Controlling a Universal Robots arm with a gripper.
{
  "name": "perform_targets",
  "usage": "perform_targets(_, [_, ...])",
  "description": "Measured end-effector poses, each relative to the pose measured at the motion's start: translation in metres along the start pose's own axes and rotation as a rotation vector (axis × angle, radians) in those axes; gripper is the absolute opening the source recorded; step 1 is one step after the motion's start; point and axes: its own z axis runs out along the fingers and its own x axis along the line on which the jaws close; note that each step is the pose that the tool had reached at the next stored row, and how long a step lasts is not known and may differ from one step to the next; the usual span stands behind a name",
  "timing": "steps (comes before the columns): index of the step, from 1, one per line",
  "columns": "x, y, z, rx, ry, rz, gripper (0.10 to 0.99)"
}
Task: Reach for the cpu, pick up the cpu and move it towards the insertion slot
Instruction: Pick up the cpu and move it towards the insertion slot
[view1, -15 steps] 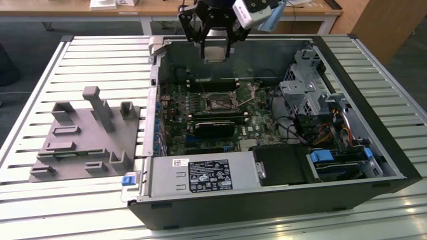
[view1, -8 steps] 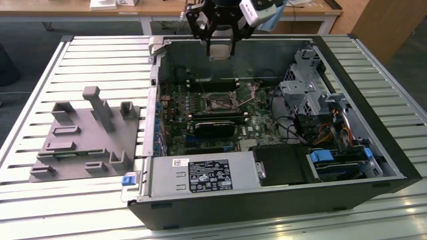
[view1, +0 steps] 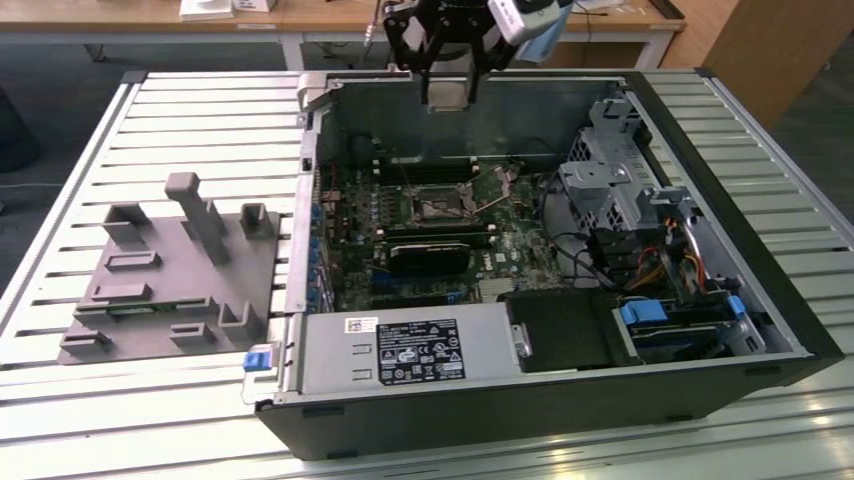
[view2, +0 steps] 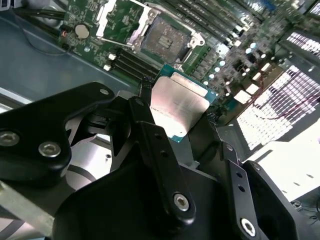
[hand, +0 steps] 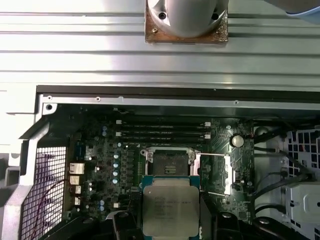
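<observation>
My gripper (view1: 449, 92) hangs above the far wall of the open computer case, shut on the cpu (view1: 449, 95). In both wrist views the cpu (view2: 177, 105) (hand: 170, 207) is a flat silver square with a pale green rim, held by its edges between the black fingers (view2: 150, 132). The insertion slot (view1: 439, 201) is a square socket with a dark centre and a thin metal frame, in the middle of the green motherboard. It lies open below and ahead of the chip (view2: 165, 37) (hand: 168, 160), and the chip is well clear of it.
A grey fixture block (view1: 174, 270) sits on the slatted table at the exterior view's left. Inside the case are a long black card (view1: 427, 255), memory slots (hand: 162, 131), a power supply (view1: 400, 352) and a drive cage with cables (view1: 621, 195).
</observation>
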Motion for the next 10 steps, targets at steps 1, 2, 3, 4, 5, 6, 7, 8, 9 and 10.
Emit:
perform_targets(1, [-0.001, 0.0013, 0.0004, 0.0, -0.0001, 0.0, 0.545])
perform_targets(2, [-0.0014, 0.0021, 0.0006, 0.0, -0.0001, 0.0, 0.545])
perform_targets(3, [-0.0015, 0.0022, 0.0005, 0.0, 0.0, 0.0, 0.545])
perform_targets(4, [-0.0015, 0.0022, 0.0005, 0.0, -0.0001, 0.0, 0.545])
perform_targets(5, [-0.0015, 0.0022, 0.0005, 0.0, -0.0001, 0.0, 0.545])
perform_targets(6, [-0.0015, 0.0022, 0.0005, 0.0, -0.0001, 0.0, 0.545])
perform_targets(7, [-0.0015, 0.0023, 0.0006, 0.0, -0.0001, 0.0, 0.545])
perform_targets(8, [-0.0015, 0.0023, 0.0005, 0.0, -0.0001, 0.0, 0.545])
perform_targets(9, [-0.0015, 0.0023, 0.0006, 0.0, -0.0001, 0.0, 0.545])
perform_targets(10, [-0.0015, 0.0023, 0.0005, 0.0, -0.0001, 0.0, 0.545])
